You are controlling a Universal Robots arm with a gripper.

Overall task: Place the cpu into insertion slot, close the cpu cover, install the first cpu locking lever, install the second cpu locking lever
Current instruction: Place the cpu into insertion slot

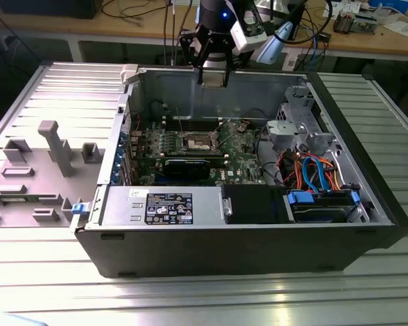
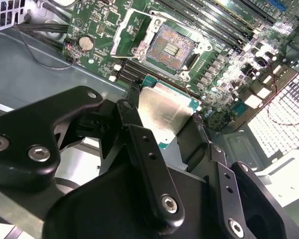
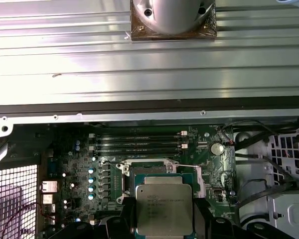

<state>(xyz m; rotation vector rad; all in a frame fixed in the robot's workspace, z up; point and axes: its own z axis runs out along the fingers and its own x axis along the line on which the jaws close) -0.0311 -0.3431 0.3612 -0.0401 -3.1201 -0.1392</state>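
CPU (image 2: pixel 164 112) sits clamped by its edges between the two black fingers (image 2: pixel 131 119) of the gripper (image 2: pixel 165 115), silvery metal top showing in both wrist views, green rim just visible at the edges. The jaws are closed to the chip's width and grip nothing else. In the upper middle of the exterior view the gripper (image 1: pixel 214 72) hangs above the open computer case (image 1: pixel 258 248), near its far wall, with the chip clear of the green motherboard (image 1: pixel 241 146). The insertion slot (image 2: pixel 168 47) lies uncovered, its dark centre bare. The CPU cover (image 2: pixel 120 30) is swung back beside the slot. In the first wrist view the chip (image 3: pixel 164 209) overlaps the near part of the slot (image 3: pixel 152 172), and the memory slots (image 3: pixel 139 142) run just beyond it. A coin cell battery (image 2: pixel 85 43) sits on the board near the slot.
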